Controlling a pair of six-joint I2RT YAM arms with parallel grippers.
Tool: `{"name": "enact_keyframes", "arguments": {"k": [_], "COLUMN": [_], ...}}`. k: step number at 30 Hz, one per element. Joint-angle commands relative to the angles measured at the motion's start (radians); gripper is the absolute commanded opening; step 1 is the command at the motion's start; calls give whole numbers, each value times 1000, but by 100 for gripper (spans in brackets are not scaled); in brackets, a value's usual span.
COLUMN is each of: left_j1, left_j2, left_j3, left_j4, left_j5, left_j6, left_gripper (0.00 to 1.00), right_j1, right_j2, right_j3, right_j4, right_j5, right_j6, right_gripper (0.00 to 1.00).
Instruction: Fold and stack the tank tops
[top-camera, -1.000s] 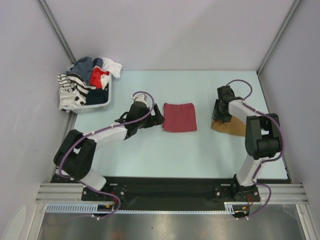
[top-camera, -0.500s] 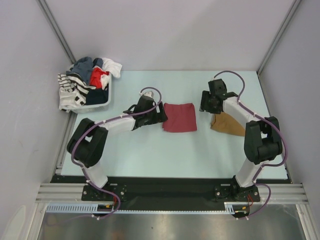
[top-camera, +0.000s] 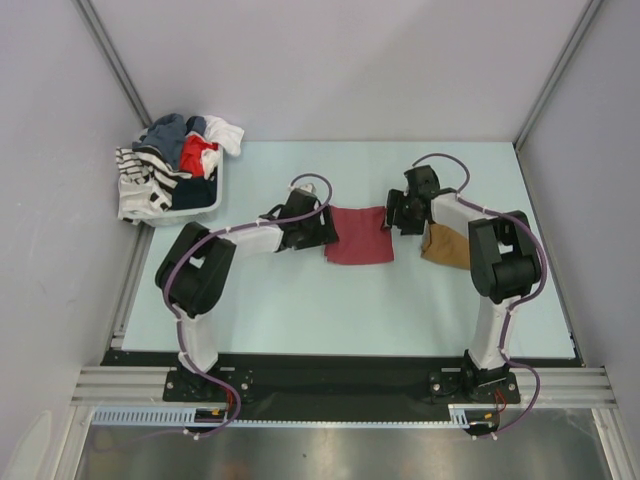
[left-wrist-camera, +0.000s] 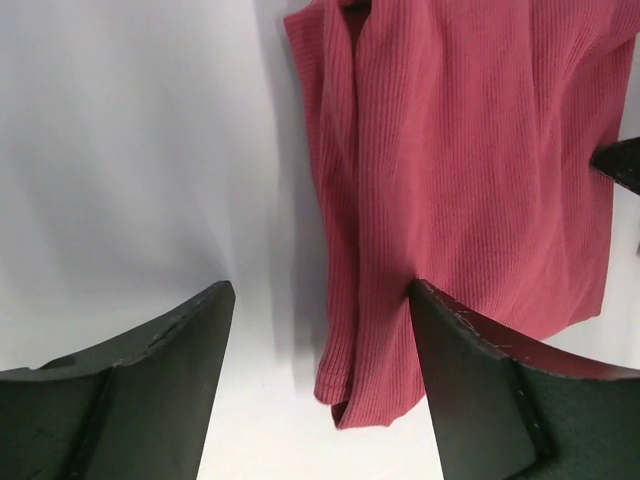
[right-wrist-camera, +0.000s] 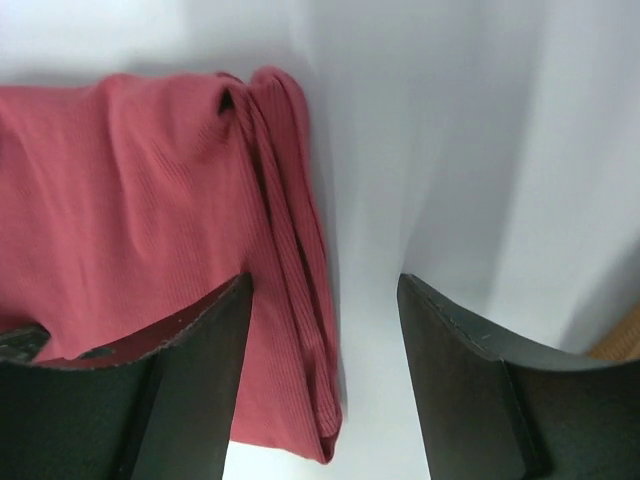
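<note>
A dark maroon red tank top (top-camera: 358, 235) lies folded into a rough square at mid-table. My left gripper (top-camera: 327, 232) is at its left edge, open. In the left wrist view the cloth's folded edge (left-wrist-camera: 345, 330) lies between the fingers, and the right finger (left-wrist-camera: 480, 380) is over the cloth. My right gripper (top-camera: 394, 214) is at the top's upper right corner, also open, with the rolled edge (right-wrist-camera: 300, 330) between its fingers. A tan-brown tank top (top-camera: 445, 246) lies folded just right of the right gripper, with nothing holding it.
A white basket (top-camera: 205, 208) heaped with mixed clothes (top-camera: 175, 160) stands at the table's back left corner. Grey walls close in the back and both sides. The arm bases sit on the black rail at the near edge.
The right gripper has left the tan top, swung left to the maroon top's right edge and opened wider. The left gripper has moved right to its left edge and narrowed a little.
</note>
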Motion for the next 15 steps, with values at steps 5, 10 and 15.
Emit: {"name": "enact_keyframes", "arguments": {"k": [5, 10, 15], "left_j1": [3, 3, 3], "left_j2": [89, 137, 174], "left_j3": [76, 112, 141], "left_j4": [-14, -36, -60], "left_j5": [28, 8, -5], "left_j6": [-24, -33, -35], "left_gripper": [64, 52, 36], "right_j1": [8, 15, 25], "right_j2": [84, 86, 95], "right_j3": [55, 48, 60], "right_j4": [55, 65, 65], "right_j5": [-58, -64, -84], "right_j6": [0, -6, -3], "right_gripper": [46, 34, 29]}}
